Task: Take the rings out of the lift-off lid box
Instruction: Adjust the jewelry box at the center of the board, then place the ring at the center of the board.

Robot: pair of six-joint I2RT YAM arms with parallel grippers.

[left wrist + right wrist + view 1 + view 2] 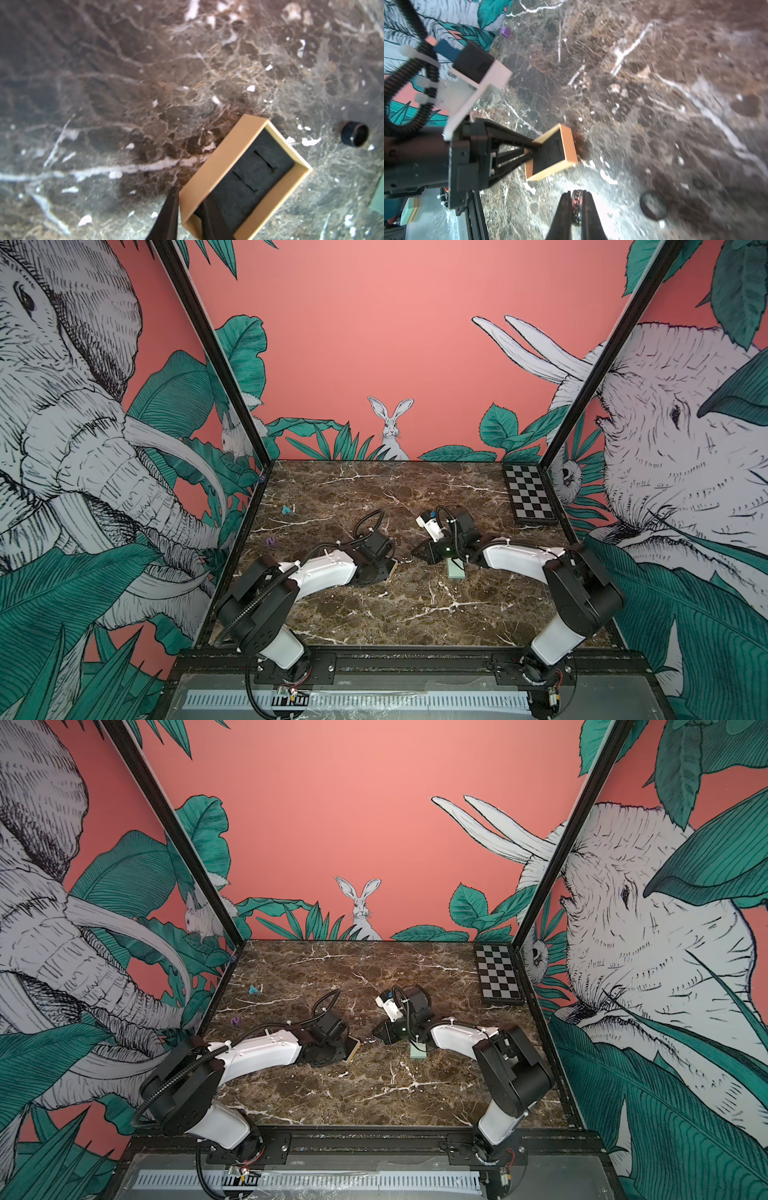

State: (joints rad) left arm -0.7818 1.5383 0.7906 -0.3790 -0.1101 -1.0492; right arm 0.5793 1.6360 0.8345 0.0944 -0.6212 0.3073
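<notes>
Two robot arms meet near the middle of a brown marble table, a little closer to its front edge than to its back edge. The left gripper is nearly closed. It pinches one short wall of the cream-yellow box base, with one finger inside against the black lining and one outside. The base looks tipped up, its opening turned toward the right arm. Both slits in the lining are empty. The mint-green lid lies apart on the table, just right of the base and beneath the right arm.

The right gripper is clamped fully onto a thin dark ring, the held ring. It stands on edge between the fingertips, over bare table just beside the base. The other one, the loose ring, lies on the marble close by, outside the box.

With both rings out of the box, the step in hand is probably setting the held ring down. It would go best if the arm lowers until the ring's edge almost meets the marble, then parts the jaws slowly. A ring released on edge from higher up would likely roll across this hard surface. A bare spot clear of the loose ring, the lid and the base keeps the fingers from knocking anything. The left gripper should hold the base steady meanwhile.
</notes>
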